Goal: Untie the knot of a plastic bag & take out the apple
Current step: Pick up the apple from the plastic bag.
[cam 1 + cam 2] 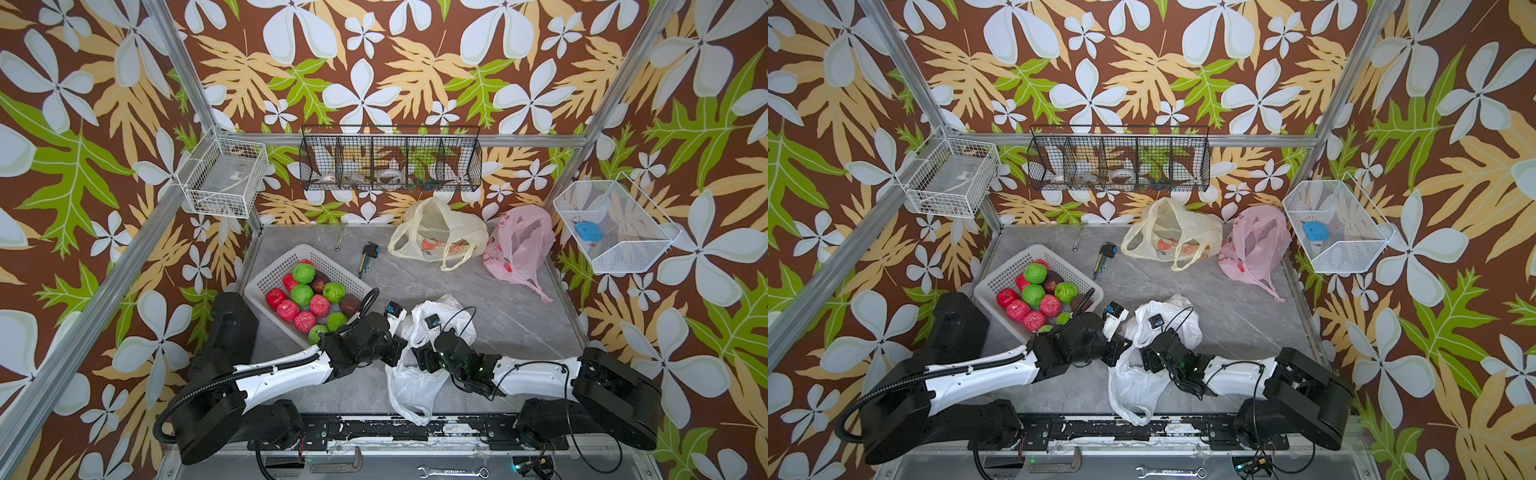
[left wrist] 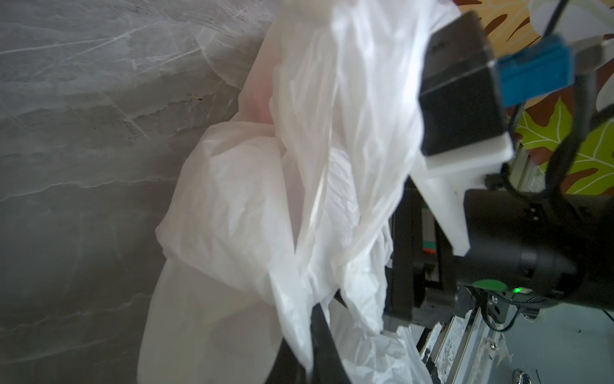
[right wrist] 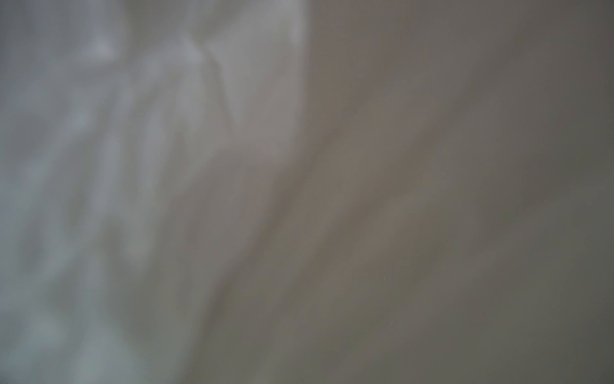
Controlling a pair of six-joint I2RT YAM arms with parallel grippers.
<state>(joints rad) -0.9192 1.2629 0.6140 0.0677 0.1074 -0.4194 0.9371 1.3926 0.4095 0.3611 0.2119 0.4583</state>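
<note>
My L end effector (image 1: pixel 404 344) is shut on white bag (image 1: pixel 411 386); R end effector (image 1: pixel 420 356) hidden in film, can't tell gape. Hard tug may rip it.

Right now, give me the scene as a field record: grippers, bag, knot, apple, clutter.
left gripper: shut on white plastic bag
right gripper: buried in the bag's folds; open or shut unclear
knot: cannot tell
apple: not visible
white basket: holds red, green and dark fruit, robot's left side
cream bag, pink bag: at the back, lying slack
</note>
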